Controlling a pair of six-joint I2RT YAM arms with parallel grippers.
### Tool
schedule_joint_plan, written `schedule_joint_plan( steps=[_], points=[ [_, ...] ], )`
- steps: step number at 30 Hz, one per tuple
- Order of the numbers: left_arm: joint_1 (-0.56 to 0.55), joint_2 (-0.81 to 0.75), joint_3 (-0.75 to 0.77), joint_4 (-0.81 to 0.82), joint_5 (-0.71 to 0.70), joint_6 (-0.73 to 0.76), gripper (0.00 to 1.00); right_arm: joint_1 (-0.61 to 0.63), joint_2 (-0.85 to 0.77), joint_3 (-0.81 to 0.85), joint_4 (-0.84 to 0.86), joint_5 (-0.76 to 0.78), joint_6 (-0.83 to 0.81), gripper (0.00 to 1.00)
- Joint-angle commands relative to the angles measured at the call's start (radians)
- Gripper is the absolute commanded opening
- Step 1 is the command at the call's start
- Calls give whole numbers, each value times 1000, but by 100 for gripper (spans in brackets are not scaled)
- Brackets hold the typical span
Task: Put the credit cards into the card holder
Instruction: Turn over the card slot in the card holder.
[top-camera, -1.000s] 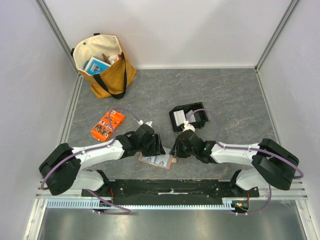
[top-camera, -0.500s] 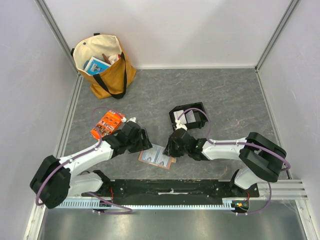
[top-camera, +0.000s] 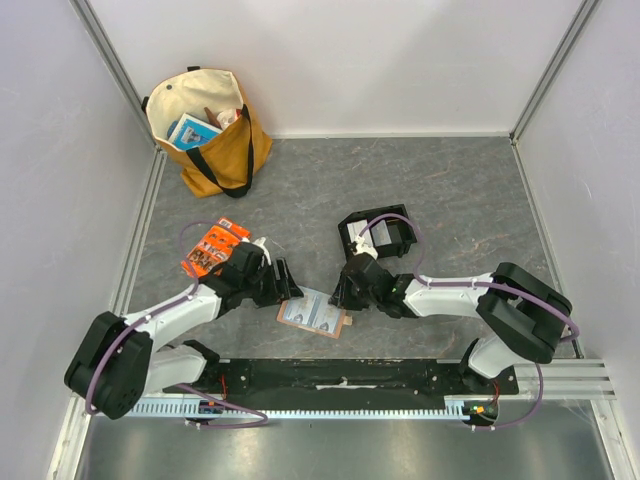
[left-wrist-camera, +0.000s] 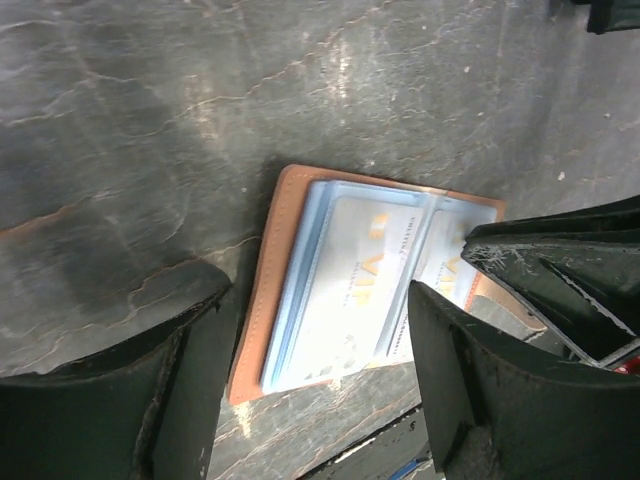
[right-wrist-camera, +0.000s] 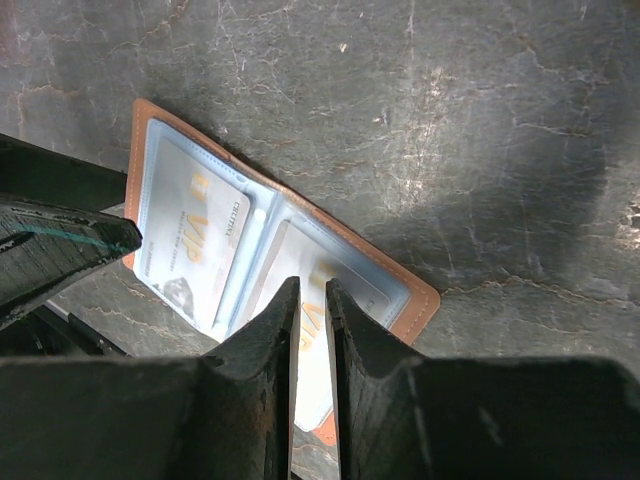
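Note:
The card holder lies open on the table near the front edge, tan rim around a light-blue slotted face. White credit cards printed "VIP" sit in its slots, one in each half. My left gripper is open wide, its fingers straddling the holder's left half just above it; in the top view it is at the holder's left edge. My right gripper is shut, tips over the holder's right half; in the top view it is at the right edge.
A black two-compartment tray stands behind the right gripper. An orange printed packet lies behind the left arm. A tan tote bag stands at the back left corner. The black front rail runs just below the holder.
My left gripper has drawn back to the left, uncovering the holder's left half. My right gripper has shifted slightly left onto the holder's right edge.

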Motion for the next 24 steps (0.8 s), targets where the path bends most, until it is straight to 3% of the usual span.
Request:
schedule_joint_plan(
  steps=[1,10,15,24],
  points=[
    [20,32,-47,110,123,35,69,-9,53,-26,-145,65,-39,24],
    [63,28,-91,206,242,19,35,-15,50,-29,-143,68,-42,24],
    [71,-53,-111,241,274,-13,32,-19,47,-29,-143,70,-41,24],
    [72,-20,-162,422,375,-100,26,-19,54,-29,-140,66,-44,24]
  ],
)
